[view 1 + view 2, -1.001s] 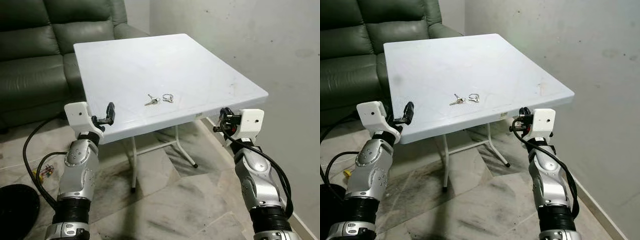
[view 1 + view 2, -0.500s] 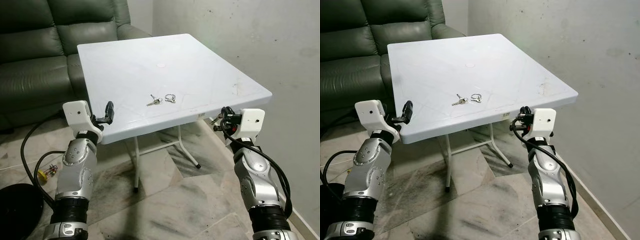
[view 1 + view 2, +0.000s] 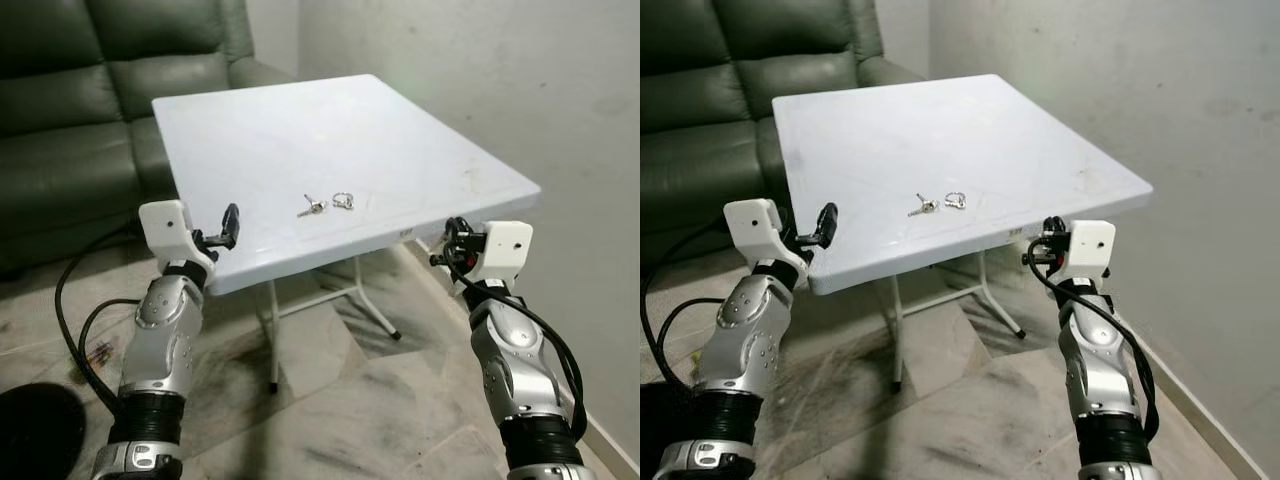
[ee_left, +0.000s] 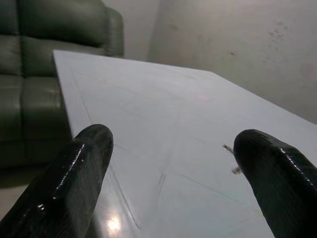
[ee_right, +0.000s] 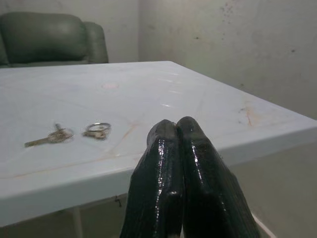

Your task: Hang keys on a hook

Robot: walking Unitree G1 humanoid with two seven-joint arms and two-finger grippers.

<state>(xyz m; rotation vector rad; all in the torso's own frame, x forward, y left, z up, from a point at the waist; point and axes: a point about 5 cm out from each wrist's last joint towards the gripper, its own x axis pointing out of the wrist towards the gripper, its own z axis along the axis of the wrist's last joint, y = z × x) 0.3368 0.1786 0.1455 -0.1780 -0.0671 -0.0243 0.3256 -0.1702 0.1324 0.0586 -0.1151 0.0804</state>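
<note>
Two small sets of keys lie side by side near the front of the white folding table (image 3: 300,130): a key (image 3: 311,207) on the left and a key ring (image 3: 343,199) on the right, also seen as the key (image 5: 51,137) and key ring (image 5: 97,130) in the right wrist view. My left gripper (image 3: 229,226) is open at the table's front left edge, its two fingers (image 4: 74,178) spread wide with nothing between them. My right gripper (image 3: 449,243) is shut and empty just off the front right corner, its fingertips (image 5: 176,131) pressed together.
A dark green leather sofa (image 3: 70,110) stands behind and left of the table. A plain grey wall (image 3: 480,70) runs along the right. Black cables (image 3: 75,330) trail over the marbled floor on the left, near a dark round object (image 3: 35,430).
The camera has shifted a little, so the table sits slightly differently in the picture. Both arms hold the same raised pose at the table's front corners. The keys have not moved.
</note>
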